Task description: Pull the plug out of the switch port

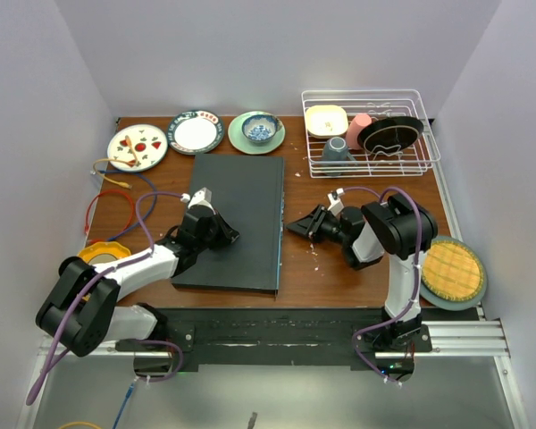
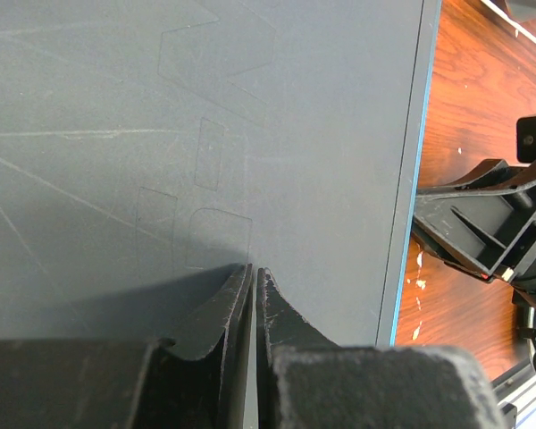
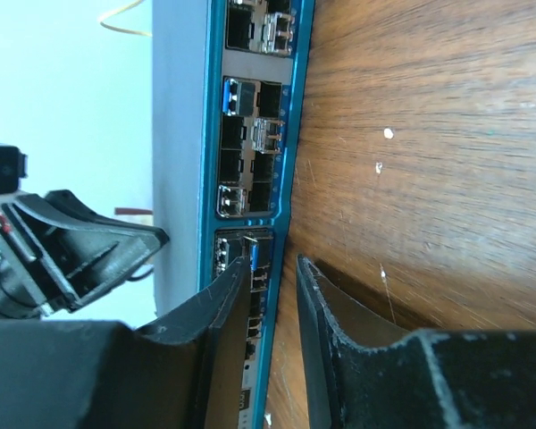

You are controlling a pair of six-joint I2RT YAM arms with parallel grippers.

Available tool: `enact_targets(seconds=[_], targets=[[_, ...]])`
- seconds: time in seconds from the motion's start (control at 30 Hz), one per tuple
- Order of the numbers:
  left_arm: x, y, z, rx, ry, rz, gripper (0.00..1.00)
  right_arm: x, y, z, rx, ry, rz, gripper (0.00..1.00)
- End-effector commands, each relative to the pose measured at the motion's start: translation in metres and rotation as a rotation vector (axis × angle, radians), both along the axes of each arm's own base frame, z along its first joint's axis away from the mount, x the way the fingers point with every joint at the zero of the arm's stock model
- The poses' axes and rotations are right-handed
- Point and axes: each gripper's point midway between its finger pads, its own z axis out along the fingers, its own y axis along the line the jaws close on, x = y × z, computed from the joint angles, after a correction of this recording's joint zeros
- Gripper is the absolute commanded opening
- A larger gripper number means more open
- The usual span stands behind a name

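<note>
Switch (image 1: pixel 237 214): flat matte-black box, table centre. Thin blue right side lined w/ ports (image 3: pixel 250 134). Blue-tab plug (image 3: pixel 254 253) sits in a port. L gripper (image 2: pixel 255 271) clenched, tips on switch top. R gripper (image 3: pixel 272 265) released, jaws apart, just beside plug. Far edge: 3 plates (image 1: pixel 195 132), 1 bowl (image 1: pixel 260 130), 1 rack (image 1: pixel 429 152). Left: cables (image 1: pixel 98 201).

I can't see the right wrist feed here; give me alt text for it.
The right pincer, open, points at the blue socket-lined side of the switch, with one fingertip beside a blue-tabbed plug seated in a port. Wooden table runs alongside, and the left pincer sits over the switch's top.
</note>
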Motion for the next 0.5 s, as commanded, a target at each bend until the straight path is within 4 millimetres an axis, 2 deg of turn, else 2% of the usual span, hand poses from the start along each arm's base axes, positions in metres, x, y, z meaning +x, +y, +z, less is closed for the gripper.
enact_targets(seconds=[0.0,0.47], targets=[[-0.0175,0.0115,-0.0281,0.060,0.086,-0.008,0.11,0.0062,0.0225,0.0091,-0.057,-0.084,0.047,0.31],[-0.0196,0.0120,-0.0311,0.057,0.087,-0.013,0.11,0.0127,0.0238,0.0044,-0.055,-0.086,0.016,0.29]])
